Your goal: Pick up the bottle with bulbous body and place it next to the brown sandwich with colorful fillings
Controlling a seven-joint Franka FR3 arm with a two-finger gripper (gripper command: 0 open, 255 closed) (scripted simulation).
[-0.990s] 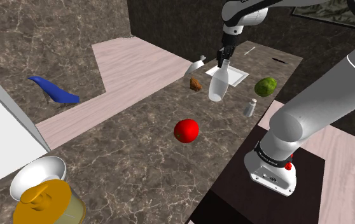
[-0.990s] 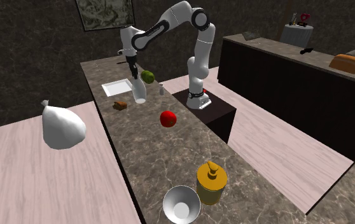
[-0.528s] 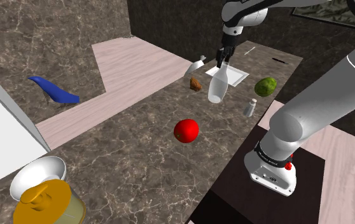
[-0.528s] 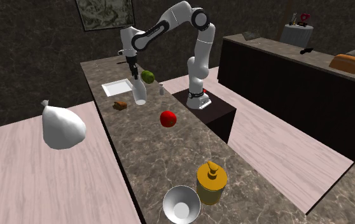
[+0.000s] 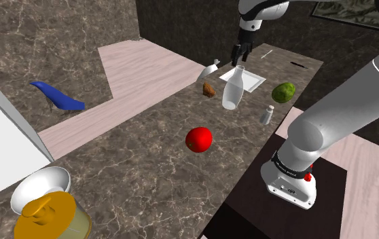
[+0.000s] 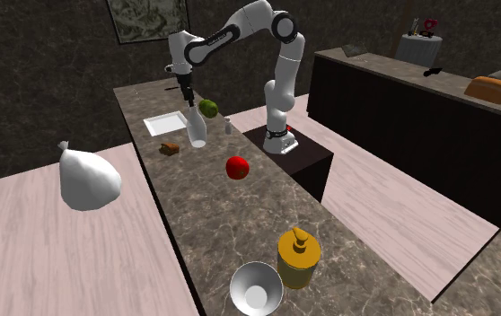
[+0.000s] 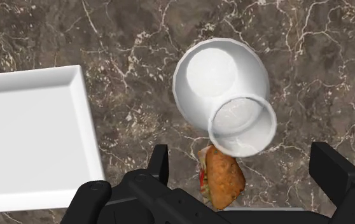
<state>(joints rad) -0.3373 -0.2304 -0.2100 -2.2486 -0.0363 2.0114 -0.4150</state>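
- One white bottle (image 5: 232, 92) is standing on the marble surface (image 5: 147, 170), just beside one brown sandwich (image 5: 209, 89).
- The jaws are hanging open above it, gripping nothing.
- One white square plate (image 5: 249, 80) is lying nearby.

- The gripper (image 5: 238, 58) has gone up. A second ago it was down around the neck of the bottle (image 5: 231, 94); now it hangs just above the mouth, with a small gap.
- It's let go too. In the wrist view the fingers (image 7: 160, 160) stand wide apart with nothing clasped between them.
- So the bottle has gone from gripped to standing free on the counter (image 5: 147, 163).
- The arm (image 5: 259, 9) sits a touch higher in the shoulder view, and the second exterior view shows the same small lift.
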